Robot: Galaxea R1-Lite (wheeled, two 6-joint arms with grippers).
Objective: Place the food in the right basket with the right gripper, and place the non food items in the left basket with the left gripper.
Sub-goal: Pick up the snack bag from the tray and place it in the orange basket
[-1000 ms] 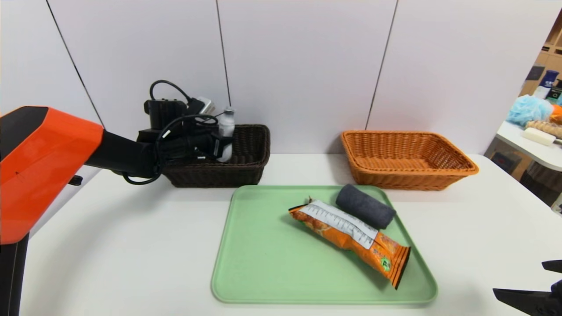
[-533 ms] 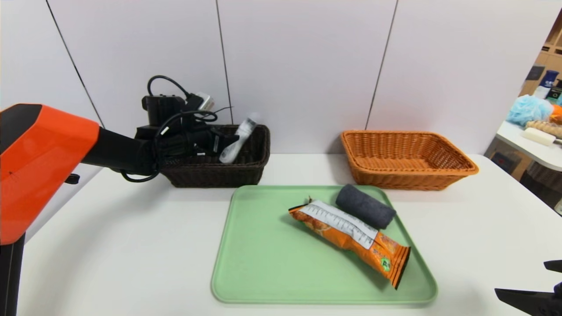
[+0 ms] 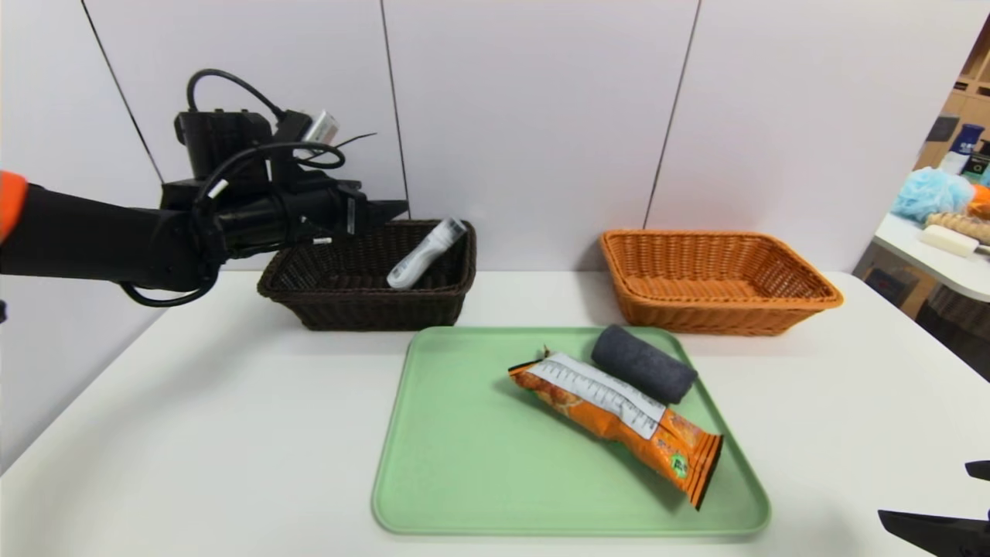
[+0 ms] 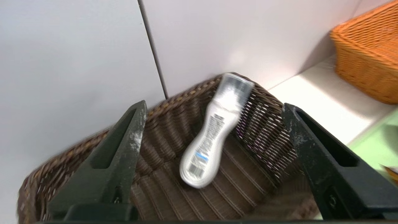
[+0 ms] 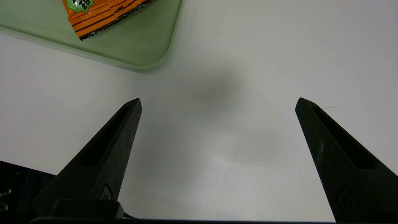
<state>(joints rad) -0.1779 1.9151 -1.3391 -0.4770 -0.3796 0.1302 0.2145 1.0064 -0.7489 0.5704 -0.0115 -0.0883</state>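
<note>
Resting inside the dark basket, the tube is sorted; above it the left end effector gapes wide, empty. Cloth roll and snack packet wait on the tray; orange basket unfilled, right end effector spread, empty.

Woven wicker left basket holds a smooth plastic tube; glossy foil snack packet touches the matt cloth roll.
</note>
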